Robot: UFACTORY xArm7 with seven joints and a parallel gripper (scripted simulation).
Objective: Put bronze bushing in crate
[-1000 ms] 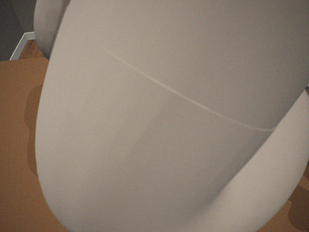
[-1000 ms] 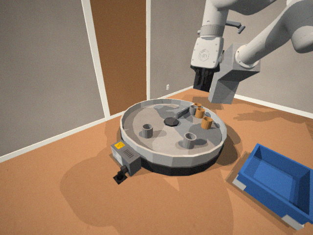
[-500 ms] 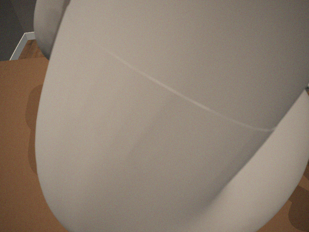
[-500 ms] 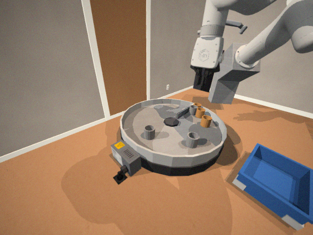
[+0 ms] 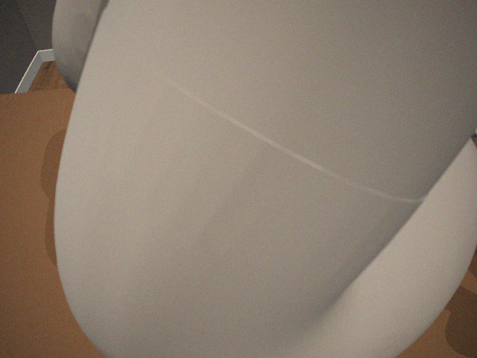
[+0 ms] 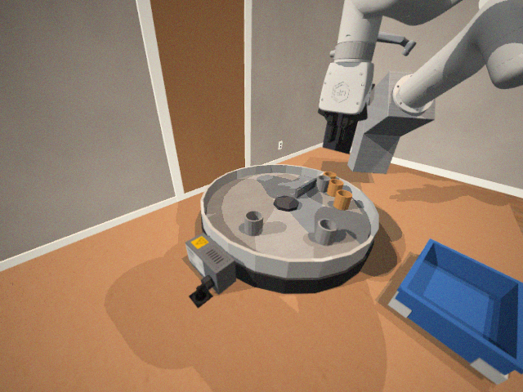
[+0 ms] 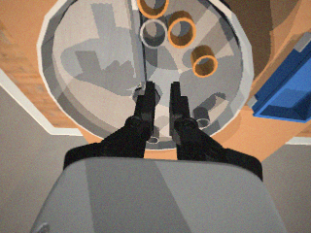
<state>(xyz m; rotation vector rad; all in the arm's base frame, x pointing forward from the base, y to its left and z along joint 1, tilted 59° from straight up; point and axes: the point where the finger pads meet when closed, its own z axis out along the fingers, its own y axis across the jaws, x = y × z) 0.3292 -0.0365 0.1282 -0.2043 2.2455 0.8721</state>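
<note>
the fingers (image 6: 337,140), narrowly parted and empty, hang well above the three bronze bushings (image 6: 341,201) (image 7: 201,52), touching none.

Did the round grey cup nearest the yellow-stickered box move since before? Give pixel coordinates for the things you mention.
Yes. In the exterior view, the round grey cup (image 6: 253,226) (image 7: 154,142) moved slightly to the right.
</note>
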